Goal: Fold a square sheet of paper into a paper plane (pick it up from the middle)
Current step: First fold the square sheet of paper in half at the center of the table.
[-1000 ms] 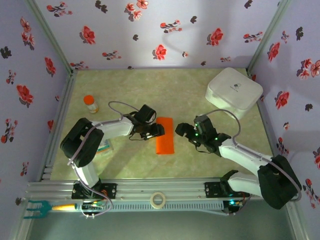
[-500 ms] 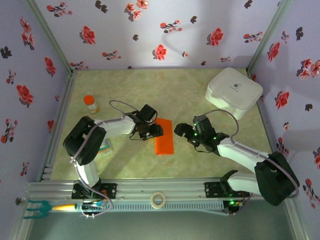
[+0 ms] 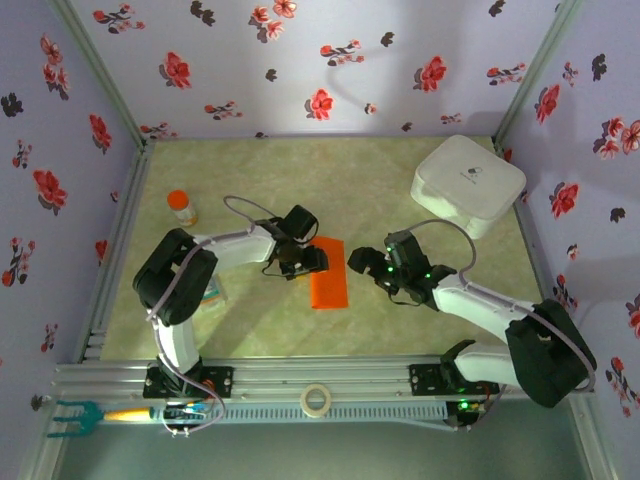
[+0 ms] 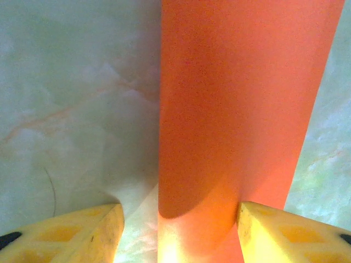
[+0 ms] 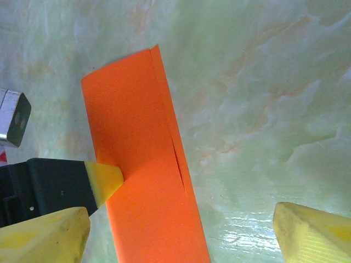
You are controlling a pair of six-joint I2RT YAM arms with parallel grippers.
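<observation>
We see the square sheet of paper (image 3: 329, 272) folded flat on the tabletop (image 3: 400, 190). The left gripper (image 3: 308, 264) has its jaws apart astride it, perhaps pressing the crease. The right gripper (image 3: 362, 262) has its jaws wide, ready alongside.

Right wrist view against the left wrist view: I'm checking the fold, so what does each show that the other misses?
Right wrist: the end of the folded square sheet of paper, its overlapping layer edge, and a yellow fingertip at its side. Left wrist: the left gripper open, straddling the paper's edge. Both: orange paper lying on the table.
</observation>
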